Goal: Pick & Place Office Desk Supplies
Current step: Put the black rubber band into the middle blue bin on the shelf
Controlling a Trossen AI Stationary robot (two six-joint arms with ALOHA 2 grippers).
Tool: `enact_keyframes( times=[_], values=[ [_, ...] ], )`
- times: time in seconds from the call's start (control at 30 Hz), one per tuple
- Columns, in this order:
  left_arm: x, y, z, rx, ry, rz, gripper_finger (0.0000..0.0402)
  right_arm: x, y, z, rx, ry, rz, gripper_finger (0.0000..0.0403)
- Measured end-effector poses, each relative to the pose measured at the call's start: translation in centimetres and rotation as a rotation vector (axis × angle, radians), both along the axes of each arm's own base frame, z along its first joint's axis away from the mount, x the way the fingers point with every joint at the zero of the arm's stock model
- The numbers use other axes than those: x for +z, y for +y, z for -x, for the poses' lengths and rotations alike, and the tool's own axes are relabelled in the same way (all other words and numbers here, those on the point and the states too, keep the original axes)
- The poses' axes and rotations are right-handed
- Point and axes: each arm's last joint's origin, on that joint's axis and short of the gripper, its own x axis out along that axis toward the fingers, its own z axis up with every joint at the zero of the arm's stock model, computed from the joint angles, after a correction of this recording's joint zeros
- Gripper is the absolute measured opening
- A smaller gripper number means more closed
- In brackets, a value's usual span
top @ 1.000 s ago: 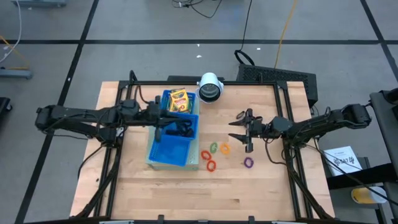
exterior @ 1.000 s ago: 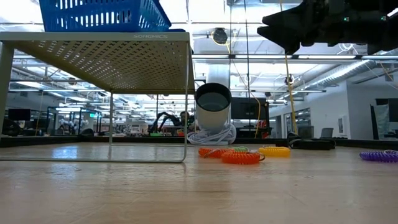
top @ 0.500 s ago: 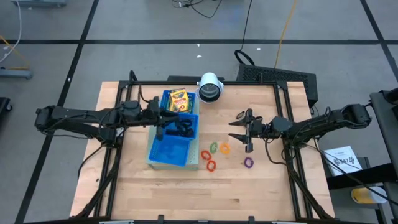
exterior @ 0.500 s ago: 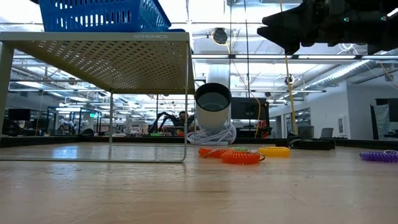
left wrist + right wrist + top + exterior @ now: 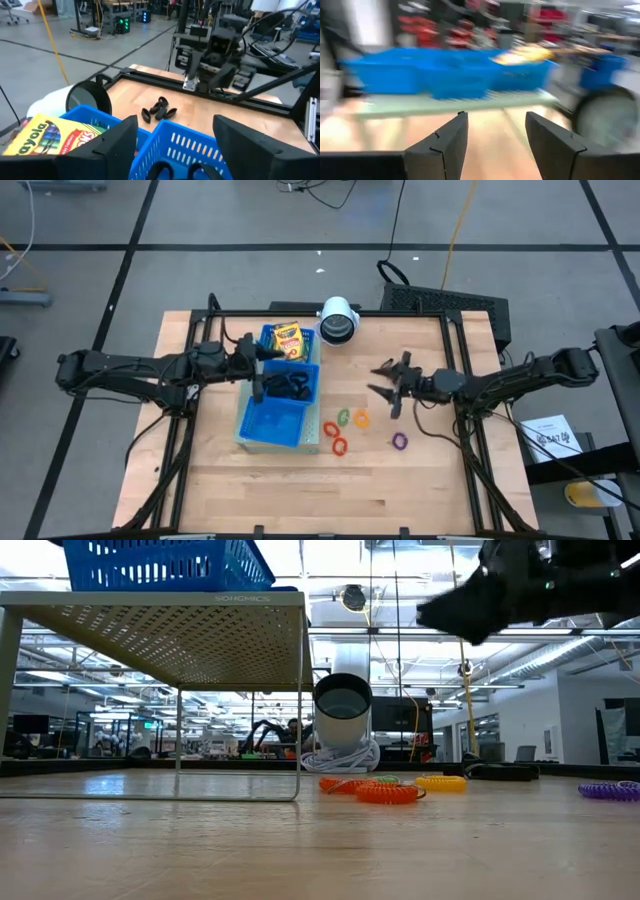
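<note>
The left gripper [image 5: 262,372] hovers over the blue tray [image 5: 271,427] at its middle compartment, jaws spread wide and holding nothing; black clips [image 5: 290,386] lie in that compartment just beside it, so a drop-off looks to be the step in hand. A crayon box sits in the tray's far compartment, next to the white cylinder [image 5: 339,321]. The near compartment looks bare. On the worktop [image 5: 420,480] right of the tray lie the rings: red [image 5: 330,429], orange-red [image 5: 339,447], green [image 5: 344,417], orange [image 5: 362,420] and purple [image 5: 399,442]. A few clips [image 5: 159,109] show on the worktop. The right gripper [image 5: 388,382] hangs in the air above those clips, jaws partly apart and empty. Its next move likely calls for lowering onto one clip and closing.
</note>
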Motion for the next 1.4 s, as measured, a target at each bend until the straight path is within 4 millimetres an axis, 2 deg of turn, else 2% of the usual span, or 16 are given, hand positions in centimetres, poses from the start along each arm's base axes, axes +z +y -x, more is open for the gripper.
enact_keyframes(
  times=[0.17,0.37,0.53,1.03,1.17,1.4],
  values=[
    [0.3,0.0,0.1,0.001,-0.017,-0.015,0.0282,-1.5,-0.7,0.9,-0.244,0.177,-0.014,0.0187],
    [0.1,0.0,-0.1,0.001,-0.003,-0.019,0.0283,-4.3,-0.9,2.2,-0.25,0.47,-0.062,0.0189],
    [0.0,0.0,-0.1,0.001,-0.001,-0.019,0.0283,-5.5,-0.9,3.1,-0.283,0.615,-0.078,0.0184],
    [0.0,0.0,-0.1,-0.006,0.014,-0.074,0.0283,-7.6,-1.1,5.8,-0.474,0.833,-0.298,0.0173],
    [0.0,0.0,-0.1,-0.008,0.018,-0.091,0.0283,-8.3,-1.2,6.1,-0.478,0.827,-0.302,0.0171],
    [0.0,0.0,-0.1,-0.008,0.018,-0.091,0.0283,-11.4,-1.3,7.3,-0.446,0.741,-0.295,0.017]
  ],
)
